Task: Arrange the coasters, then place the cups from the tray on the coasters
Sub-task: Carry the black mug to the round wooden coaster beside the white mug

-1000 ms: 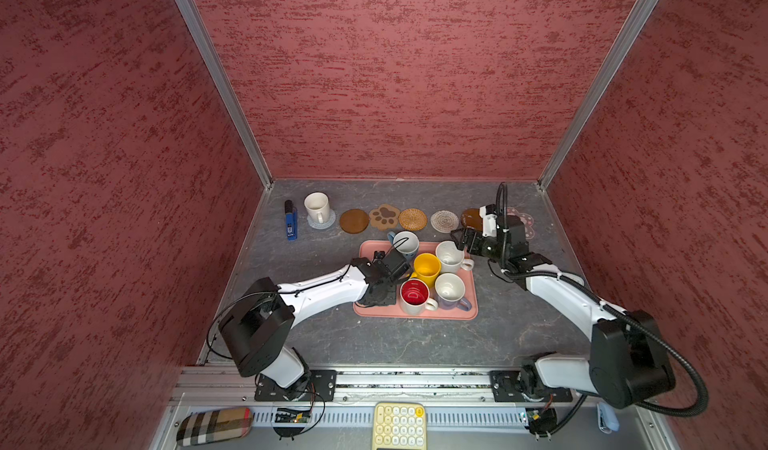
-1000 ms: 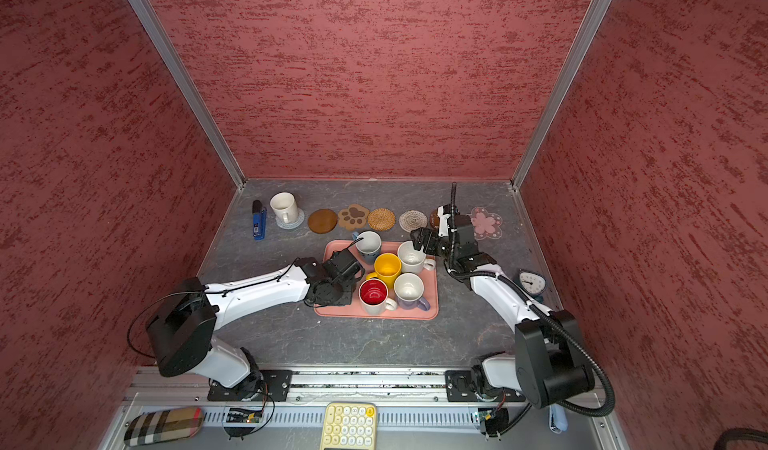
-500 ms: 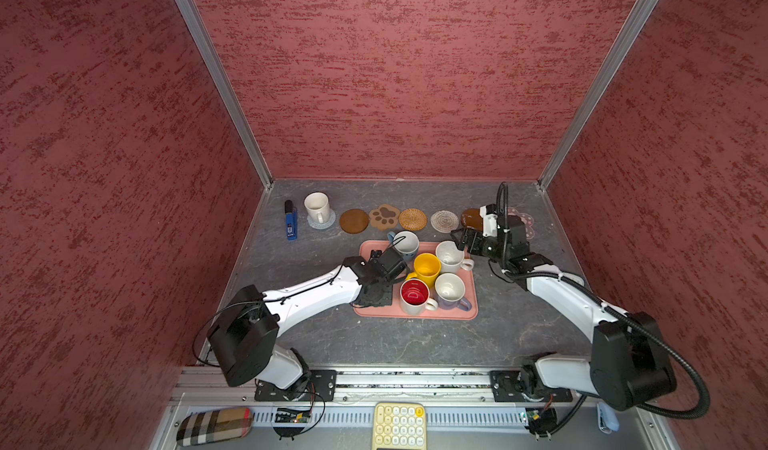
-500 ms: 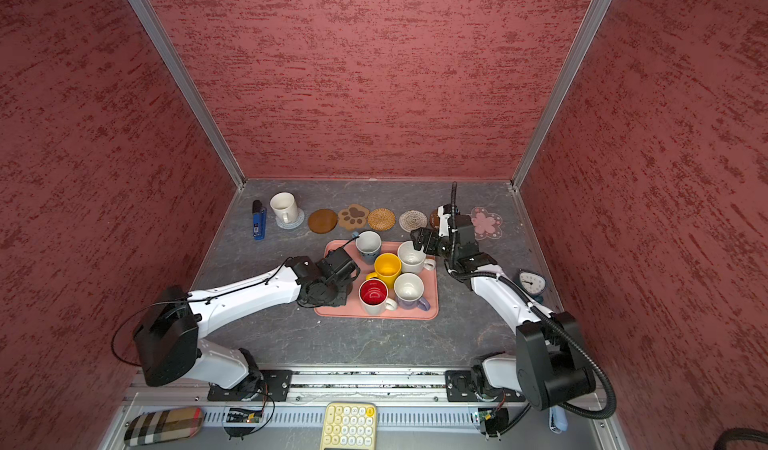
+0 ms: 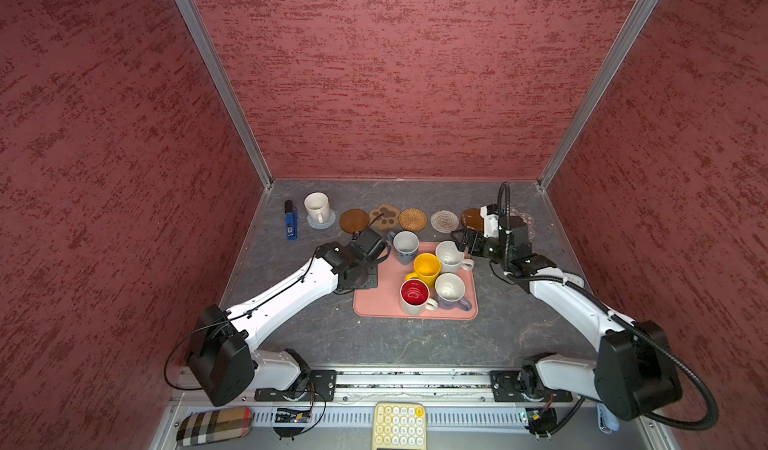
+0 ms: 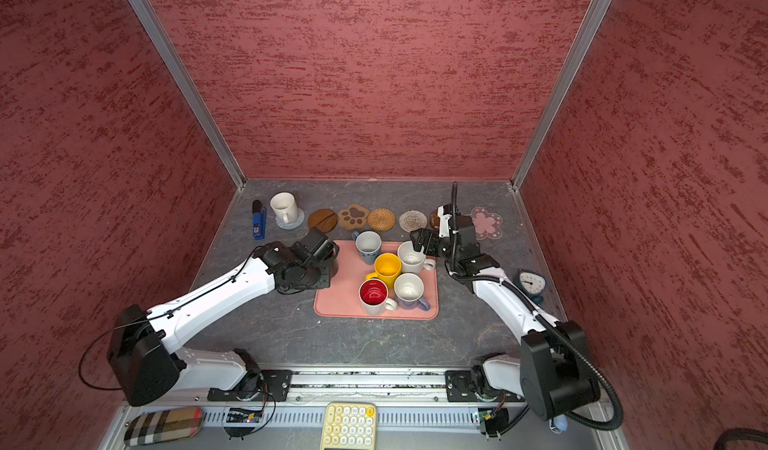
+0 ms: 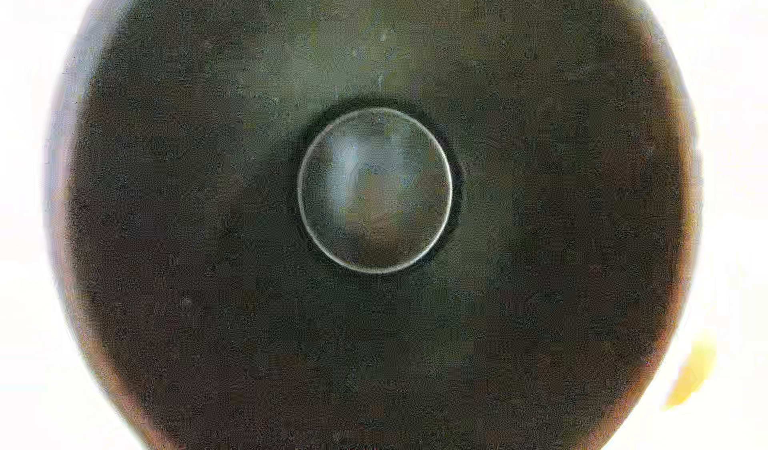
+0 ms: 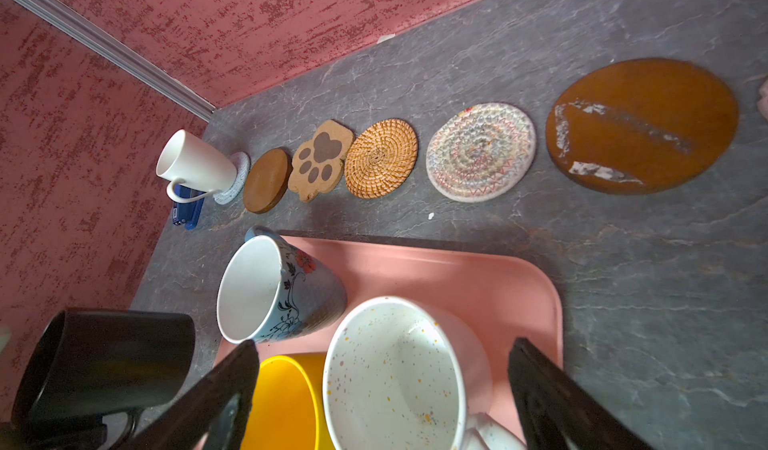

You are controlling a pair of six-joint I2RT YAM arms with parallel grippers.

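Note:
Coasters line the back: grey woven (image 5: 322, 222) under a white cup (image 5: 316, 206), brown disc (image 5: 354, 220), paw (image 5: 384, 215), wicker (image 5: 412, 218), beige woven (image 5: 444, 221), brown disc (image 5: 471, 218), pink flower (image 6: 486, 222). On the tray (image 5: 374, 302) stand the blue (image 5: 405, 246), yellow (image 5: 427, 268), speckled white (image 5: 449, 256), lavender (image 5: 451, 292) and red-inside (image 5: 414, 296) cups. My left gripper (image 5: 365, 252) is shut on the black cup (image 8: 104, 360) over the tray's left edge; its wrist view looks into the cup. My right gripper (image 8: 382, 346) is open above the speckled cup (image 8: 395, 373).
A blue stapler (image 5: 291, 224) lies left of the white cup. A small clock (image 6: 531, 282) sits by the right wall. The yellow keypad (image 5: 399, 425) and a plaid case (image 5: 214, 425) lie at the front rail. Red walls enclose three sides.
My left arm has carried the black cup leftward and a little farther back, off the tray's left part. The right arm has not moved.

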